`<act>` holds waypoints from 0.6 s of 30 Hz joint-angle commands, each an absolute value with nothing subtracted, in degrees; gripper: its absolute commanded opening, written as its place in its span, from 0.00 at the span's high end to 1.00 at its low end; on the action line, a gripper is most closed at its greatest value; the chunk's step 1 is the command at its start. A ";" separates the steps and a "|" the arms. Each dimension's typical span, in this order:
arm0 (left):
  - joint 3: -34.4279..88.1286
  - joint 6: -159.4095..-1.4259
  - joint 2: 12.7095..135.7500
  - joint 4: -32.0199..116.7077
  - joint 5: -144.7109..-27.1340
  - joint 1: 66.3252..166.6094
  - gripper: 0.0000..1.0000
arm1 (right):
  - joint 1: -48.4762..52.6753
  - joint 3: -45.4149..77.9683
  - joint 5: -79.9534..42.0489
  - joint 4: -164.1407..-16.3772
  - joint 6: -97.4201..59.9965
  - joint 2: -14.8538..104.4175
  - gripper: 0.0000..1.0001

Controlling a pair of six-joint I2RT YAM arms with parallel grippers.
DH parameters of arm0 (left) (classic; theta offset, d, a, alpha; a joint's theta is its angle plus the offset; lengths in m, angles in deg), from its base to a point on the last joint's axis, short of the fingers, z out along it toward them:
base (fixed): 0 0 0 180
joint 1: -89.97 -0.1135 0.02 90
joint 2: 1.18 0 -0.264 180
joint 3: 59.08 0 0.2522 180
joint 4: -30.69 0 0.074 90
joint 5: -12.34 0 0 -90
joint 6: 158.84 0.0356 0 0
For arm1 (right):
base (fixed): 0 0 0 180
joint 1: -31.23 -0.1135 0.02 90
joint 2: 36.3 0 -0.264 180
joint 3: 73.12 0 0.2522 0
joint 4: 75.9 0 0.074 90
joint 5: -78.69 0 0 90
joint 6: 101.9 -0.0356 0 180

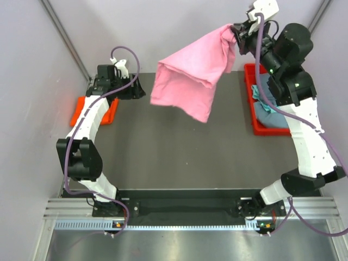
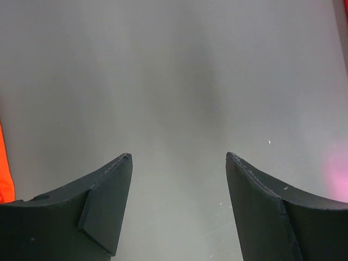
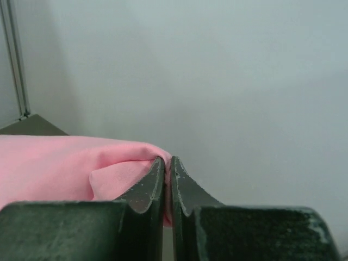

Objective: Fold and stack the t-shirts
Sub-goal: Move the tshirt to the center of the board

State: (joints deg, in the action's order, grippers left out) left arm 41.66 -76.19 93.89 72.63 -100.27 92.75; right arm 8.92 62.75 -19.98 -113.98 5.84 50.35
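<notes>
Over the dark table's (image 1: 163,163) far edge, my right gripper (image 3: 167,163) pinches a bunched edge of the pink t-shirt (image 1: 190,76), which drapes leftward toward my left gripper (image 2: 178,157), jaws spread and empty by the far-left corner, nearer the hanging end.

Right arm (image 1: 307,136) hides much of the red tray (image 1: 254,122) and its shirts (image 1: 270,118) at 3 o'clock; left arm (image 1: 89,117) half covers an orange shape (image 1: 78,113) at 9 o'clock.
</notes>
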 commanded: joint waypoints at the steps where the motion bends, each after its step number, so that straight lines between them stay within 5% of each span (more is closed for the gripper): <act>1: 40.91 -76.92 92.52 70.38 -100.25 92.78 0.26 | 9.17 54.32 -17.55 -108.13 4.62 49.75 0.95; 2: 40.64 -77.01 92.34 70.29 -100.16 92.78 0.26 | 9.34 50.72 -17.55 -107.86 5.50 48.96 0.88; 4: 40.29 -77.01 92.08 70.46 -99.99 92.78 0.26 | 9.34 40.87 -14.49 -107.59 7.09 49.04 0.46; 7: 39.50 -76.57 91.20 71.43 -99.63 92.78 0.27 | 9.52 35.31 -7.28 -110.82 4.37 51.32 0.32; 11: 36.87 -76.31 88.83 73.01 -101.12 92.78 0.27 | 10.31 31.53 -11.03 -113.22 0.50 51.16 0.31; 18: 24.66 -83.94 83.56 74.60 -107.81 93.13 0.31 | 8.12 26.09 -35.88 -119.80 2.86 51.33 0.34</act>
